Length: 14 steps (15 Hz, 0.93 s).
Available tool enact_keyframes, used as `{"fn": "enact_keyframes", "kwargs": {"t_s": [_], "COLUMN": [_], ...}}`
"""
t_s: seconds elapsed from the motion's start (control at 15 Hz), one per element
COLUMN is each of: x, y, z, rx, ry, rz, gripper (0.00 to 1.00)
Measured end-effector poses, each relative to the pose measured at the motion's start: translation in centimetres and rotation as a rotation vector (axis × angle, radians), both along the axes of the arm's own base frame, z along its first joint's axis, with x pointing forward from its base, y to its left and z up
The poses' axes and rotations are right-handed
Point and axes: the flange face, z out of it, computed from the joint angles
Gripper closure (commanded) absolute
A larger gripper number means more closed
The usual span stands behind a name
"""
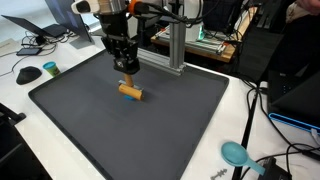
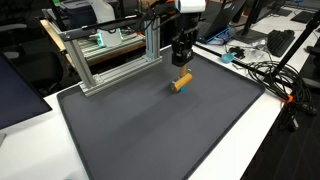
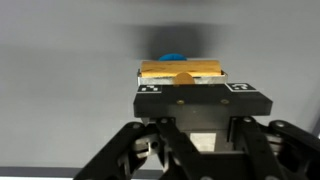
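Note:
A short yellow-orange wooden piece (image 1: pixel 131 92) (image 2: pixel 181 82) sits low over the dark grey mat (image 1: pixel 150 130) (image 2: pixel 170 130), towards its far side. My gripper (image 1: pixel 128 77) (image 2: pixel 181 68) comes down on it from straight above. In the wrist view the wooden piece (image 3: pixel 180 70) spans the gap between the two marked fingertips, with a blue bit (image 3: pixel 173 57) showing behind it. The gripper (image 3: pixel 195 86) is shut on the wooden piece. I cannot tell whether the piece rests on the mat or hangs just above it.
An aluminium frame (image 1: pixel 176 45) (image 2: pixel 110 55) stands at the mat's far edge, close to the arm. A teal round object (image 1: pixel 235 153) lies off the mat's corner among cables. A dark mouse (image 1: pixel 50 68) and a laptop sit on the white table.

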Motion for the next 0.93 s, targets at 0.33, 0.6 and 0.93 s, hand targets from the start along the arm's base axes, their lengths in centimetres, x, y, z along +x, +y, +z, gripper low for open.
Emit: {"fn": "enact_keyframes", "kwargs": {"t_s": [0.33,0.6,0.93], "x": [0.3,0.9,1.5], "y": [-1.3,-1.6,-1.9], "z": [-1.9,-1.8,-1.9], "rx": [-0.005,-0.005,-0.047], "ry": [0.030,0.021,0.001], "rz": [-0.051,-0.093,-0.166], "gripper": [0.78,0.78,0.78]}}
